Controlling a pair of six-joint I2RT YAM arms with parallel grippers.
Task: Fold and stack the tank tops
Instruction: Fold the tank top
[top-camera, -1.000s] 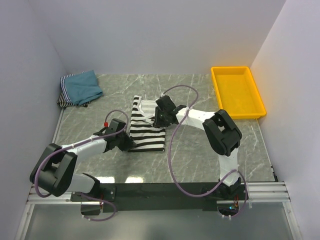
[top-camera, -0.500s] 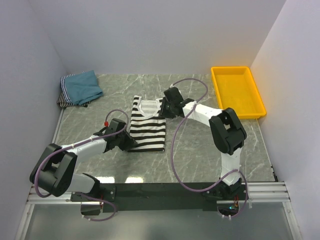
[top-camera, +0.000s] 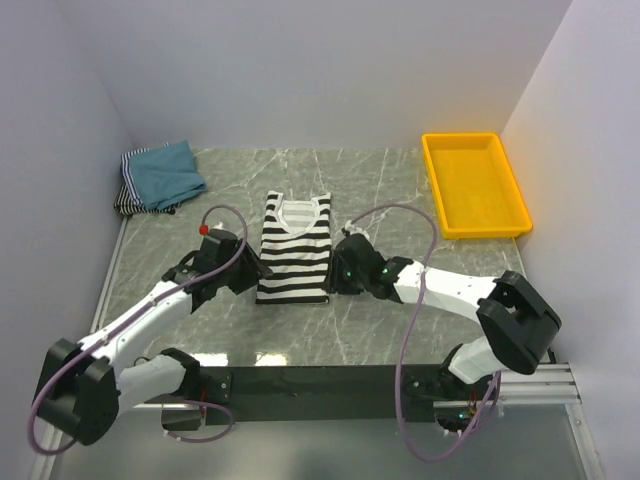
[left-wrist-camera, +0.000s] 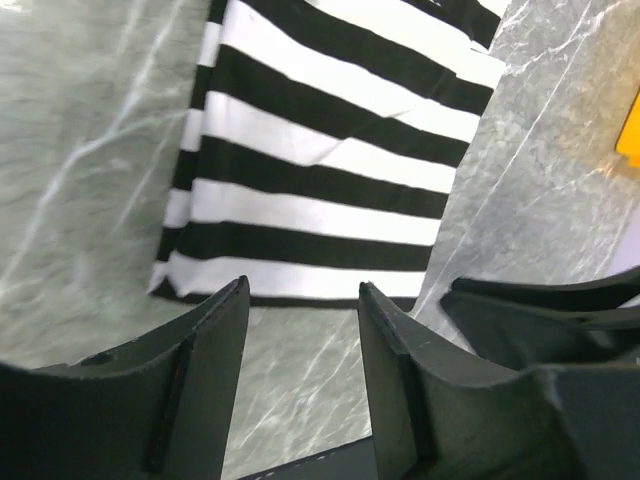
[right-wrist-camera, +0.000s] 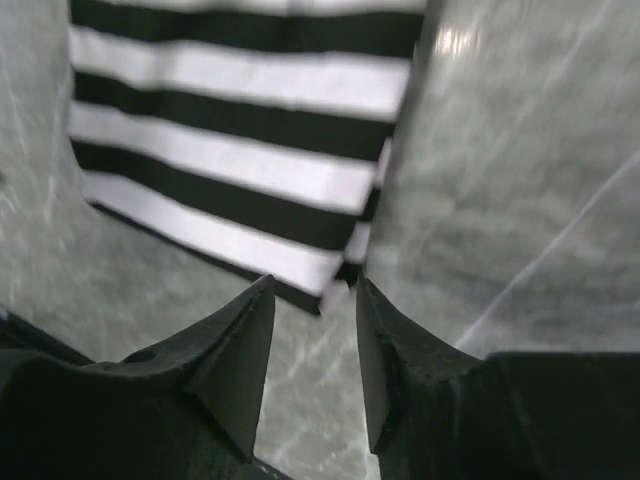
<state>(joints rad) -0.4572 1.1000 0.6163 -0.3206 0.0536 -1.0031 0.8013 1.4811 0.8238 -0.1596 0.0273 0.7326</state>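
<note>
**Top external.** Black-and-white striped tank top (top-camera: 294, 250): flat, mid-table, neckline toward the far edge. Left gripper (top-camera: 247, 273): at its near left corner. Right gripper (top-camera: 338, 275): at its near right corner. Teal tank top (top-camera: 165, 172): on the folded finely striped tops (top-camera: 127, 198), far left corner. Yellow tray (top-camera: 438, 190): far right corner.

**Left wrist.** Jaws wide apart, empty, above the hem.

**Right wrist.** Jaws partly open, gripping nothing. The hem corner lies between the tips.

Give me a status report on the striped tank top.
Left gripper open at near left corner of striped top. Right gripper open at near right corner. Top flat, nothing blocking.
</note>
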